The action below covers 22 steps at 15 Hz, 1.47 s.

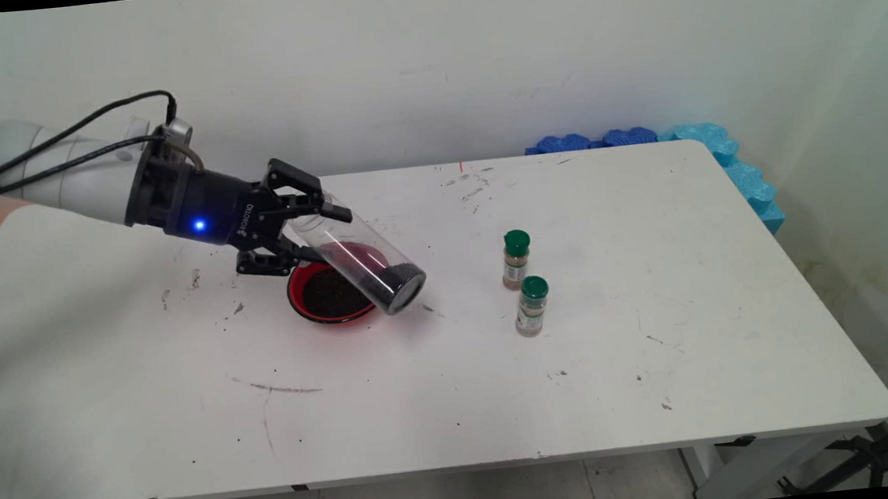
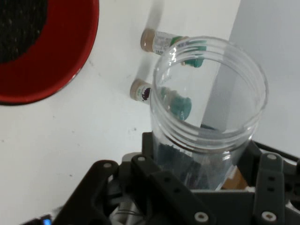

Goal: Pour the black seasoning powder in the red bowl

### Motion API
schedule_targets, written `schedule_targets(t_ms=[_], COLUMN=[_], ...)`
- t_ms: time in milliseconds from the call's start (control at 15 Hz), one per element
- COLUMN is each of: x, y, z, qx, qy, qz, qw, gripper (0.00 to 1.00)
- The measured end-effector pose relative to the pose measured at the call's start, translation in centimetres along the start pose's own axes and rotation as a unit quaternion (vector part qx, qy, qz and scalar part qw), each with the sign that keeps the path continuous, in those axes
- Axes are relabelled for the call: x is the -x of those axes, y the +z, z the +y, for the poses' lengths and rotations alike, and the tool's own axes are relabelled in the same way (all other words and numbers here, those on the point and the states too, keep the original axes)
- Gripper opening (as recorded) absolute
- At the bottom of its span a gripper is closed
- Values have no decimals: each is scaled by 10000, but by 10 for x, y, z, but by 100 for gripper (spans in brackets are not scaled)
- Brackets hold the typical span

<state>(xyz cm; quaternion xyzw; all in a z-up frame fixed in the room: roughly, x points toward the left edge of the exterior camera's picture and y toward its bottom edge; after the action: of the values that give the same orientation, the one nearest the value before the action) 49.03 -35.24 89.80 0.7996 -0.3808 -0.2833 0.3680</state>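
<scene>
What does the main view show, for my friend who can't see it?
A robot gripper holds a clear jar tilted, mouth up, over a red bowl of dark grains on a white table; some dark grains sit in the jar's low end. Two green-capped spice bottles stand to the right, and blue foam edges the far corner.

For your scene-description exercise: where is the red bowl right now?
In the main view the red bowl sits on the white table left of centre, under the tilted clear jar held by the gripper, with two green-capped spice bottles to its right.
</scene>
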Motion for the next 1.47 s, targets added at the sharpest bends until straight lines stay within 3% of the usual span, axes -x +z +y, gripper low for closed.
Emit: schedule_targets(t_ms=[333, 600, 933, 1467], x=[1, 1, 1, 3], y=[2, 2, 4, 5], z=[-4, -5, -5, -6], qx=[149, 305, 545, 795], qy=[-810, -1545, -2437, -3339], qz=[-44, -75, -129, -197], qw=[9966, 9875, 9682, 9390], gripper=[0, 0, 0, 0])
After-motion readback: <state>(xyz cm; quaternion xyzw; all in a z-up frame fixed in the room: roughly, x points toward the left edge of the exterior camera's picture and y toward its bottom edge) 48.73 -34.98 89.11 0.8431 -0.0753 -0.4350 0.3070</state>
